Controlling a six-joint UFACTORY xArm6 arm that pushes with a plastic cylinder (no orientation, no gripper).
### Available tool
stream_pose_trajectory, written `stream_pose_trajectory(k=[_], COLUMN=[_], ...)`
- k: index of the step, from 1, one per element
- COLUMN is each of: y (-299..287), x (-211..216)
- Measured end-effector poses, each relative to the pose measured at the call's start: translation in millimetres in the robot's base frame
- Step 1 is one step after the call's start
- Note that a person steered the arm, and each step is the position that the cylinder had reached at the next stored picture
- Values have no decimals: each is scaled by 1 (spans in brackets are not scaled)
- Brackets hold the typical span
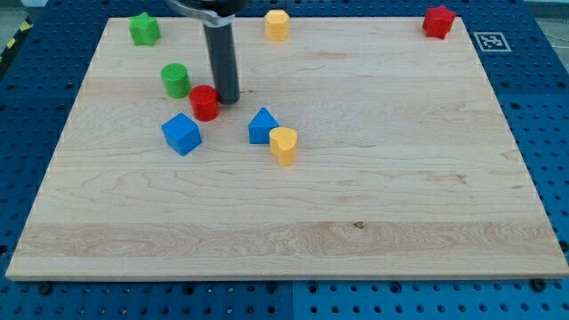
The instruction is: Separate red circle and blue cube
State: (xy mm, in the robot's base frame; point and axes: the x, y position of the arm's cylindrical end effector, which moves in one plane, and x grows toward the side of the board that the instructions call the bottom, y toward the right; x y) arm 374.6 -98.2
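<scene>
One short red circle (205, 103) touches my tip (228, 99), near the blue cube (181, 133); no fingers exist.

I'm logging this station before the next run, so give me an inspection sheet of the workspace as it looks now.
Surface: wooden board, flat, on a blue perforated base.
Job's things: red circle near the blue cube, a small gap between them.
Clutter: green cylinder, green star, blue block touching yellow heart, yellow block, red star.
Grippers: none; my tip sits against the red circle's right side.
Cables: nothing seen.
Surroundings: marker tag.
</scene>
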Motion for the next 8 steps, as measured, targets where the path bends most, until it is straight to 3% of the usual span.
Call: stream_pose_trajectory(k=[2, 4, 8], y=[-61, -47, -47], x=[0, 1, 45])
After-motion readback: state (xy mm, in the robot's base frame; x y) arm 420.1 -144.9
